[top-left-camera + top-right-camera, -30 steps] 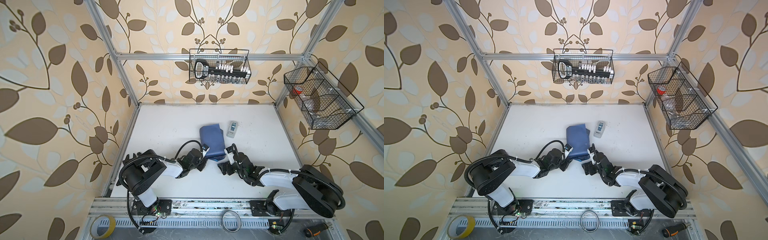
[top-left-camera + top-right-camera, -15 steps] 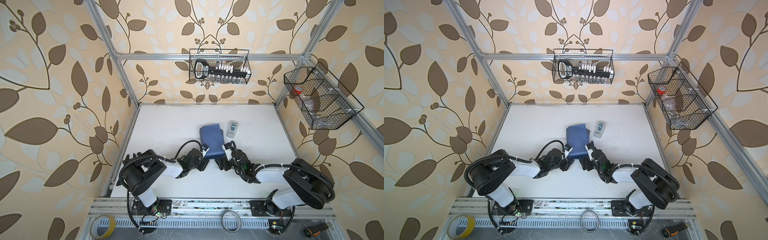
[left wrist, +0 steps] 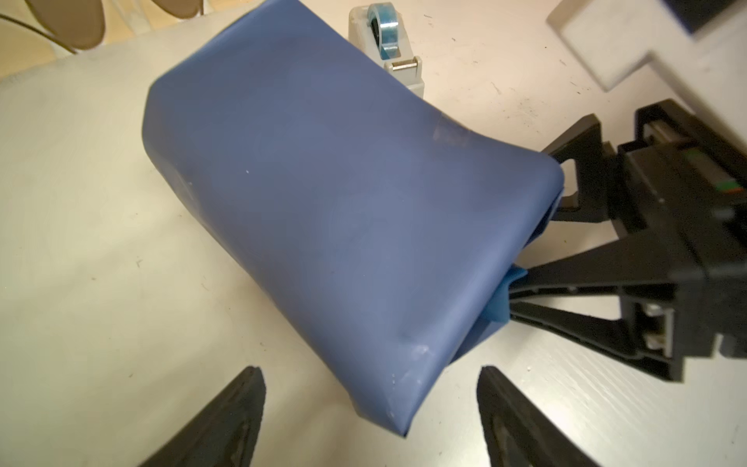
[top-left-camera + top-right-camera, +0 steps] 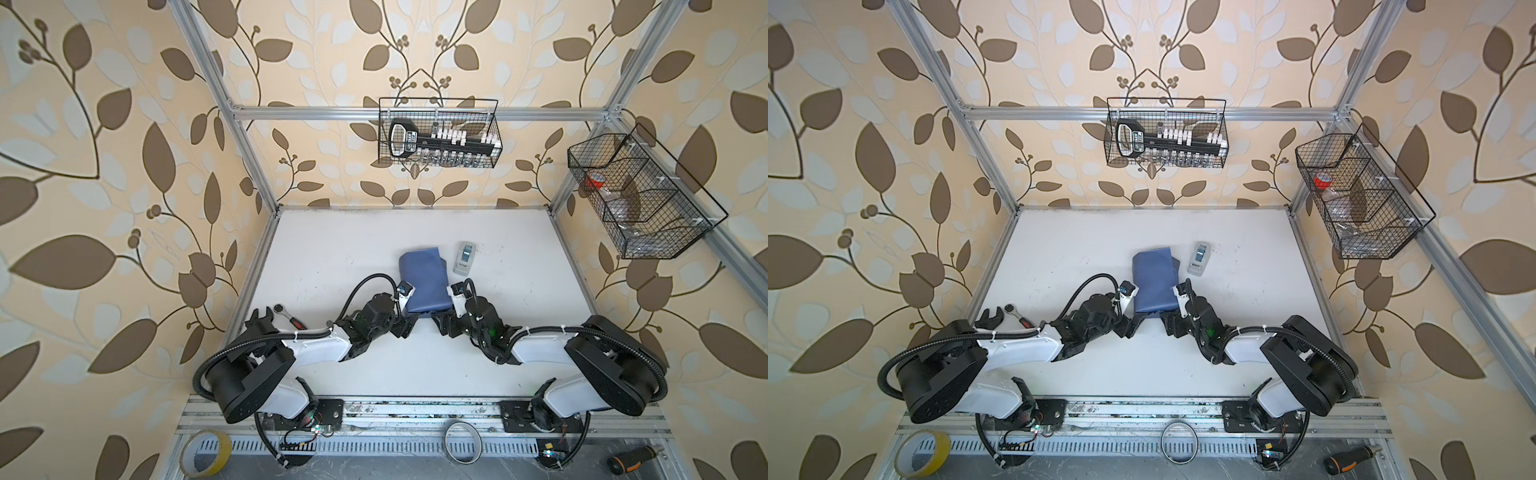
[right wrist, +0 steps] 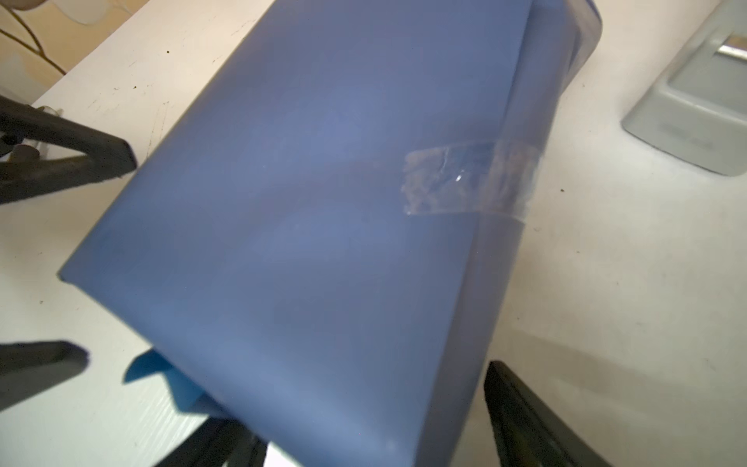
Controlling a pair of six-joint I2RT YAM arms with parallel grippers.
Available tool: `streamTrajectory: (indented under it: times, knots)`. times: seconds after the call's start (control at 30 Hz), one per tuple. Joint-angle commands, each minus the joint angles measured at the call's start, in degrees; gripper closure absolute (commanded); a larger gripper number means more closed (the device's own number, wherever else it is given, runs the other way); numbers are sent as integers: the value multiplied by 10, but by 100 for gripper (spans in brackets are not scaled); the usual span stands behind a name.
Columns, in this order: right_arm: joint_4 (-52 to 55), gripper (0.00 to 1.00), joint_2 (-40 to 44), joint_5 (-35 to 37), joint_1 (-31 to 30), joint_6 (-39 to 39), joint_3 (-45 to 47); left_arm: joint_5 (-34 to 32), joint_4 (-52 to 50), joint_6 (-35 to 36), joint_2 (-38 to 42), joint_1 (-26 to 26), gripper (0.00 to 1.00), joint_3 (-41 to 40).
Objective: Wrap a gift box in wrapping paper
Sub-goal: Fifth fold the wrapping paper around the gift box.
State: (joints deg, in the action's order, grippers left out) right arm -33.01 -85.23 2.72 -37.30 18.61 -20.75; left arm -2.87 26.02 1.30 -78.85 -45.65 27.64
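The wrapping paper [image 4: 424, 278] [image 4: 1154, 278] is folded slate-blue side out into a closed bundle at the table's middle. The gift box is hidden inside it. A clear tape strip [image 5: 469, 178] holds the seam on top. My left gripper [image 4: 409, 324] [image 3: 370, 370] is open, and the bundle's near left corner lies between its fingers without touching them. My right gripper [image 4: 440, 322] [image 5: 364, 412] is open at the near right corner, its fingers on either side of the bundle's end. A light-blue flap [image 3: 501, 299] sticks out there by one right finger.
A grey tape dispenser [image 4: 464, 258] [image 3: 388, 44] stands just right of the bundle's far end. A ratchet lies by the left edge. Wire baskets hang on the back wall [image 4: 438, 133] and right wall [image 4: 640, 195]. Tape rolls [image 4: 205, 453] sit on the front rail.
My left gripper has opened at the bundle's near corner. My right gripper has moved forward up to the bundle's near end, its jaws narrowing slightly.
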Motion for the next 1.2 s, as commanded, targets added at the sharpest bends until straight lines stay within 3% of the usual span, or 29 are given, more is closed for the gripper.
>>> streamTrajectory:
  times: [0.0, 0.13, 0.27, 0.63, 1.17]
  knots:
    - [-20, 20, -10, -9, 5, 6, -9, 10, -20, 75, 30, 5, 15, -4]
    - [-25, 20, -16, -11, 8, 9, -9, 48, 28, 179, 33, 5, 11, -28]
    - [-26, 21, -19, -15, 10, 11, -9, 67, 41, 239, 16, 5, 8, -22]
    - [-28, 23, -20, -18, 14, 14, -6, 34, 26, 367, -7, -6, 7, 12]
    - [-33, 24, -23, -21, 15, 17, -5, 46, 93, 456, -107, -5, 9, 52]
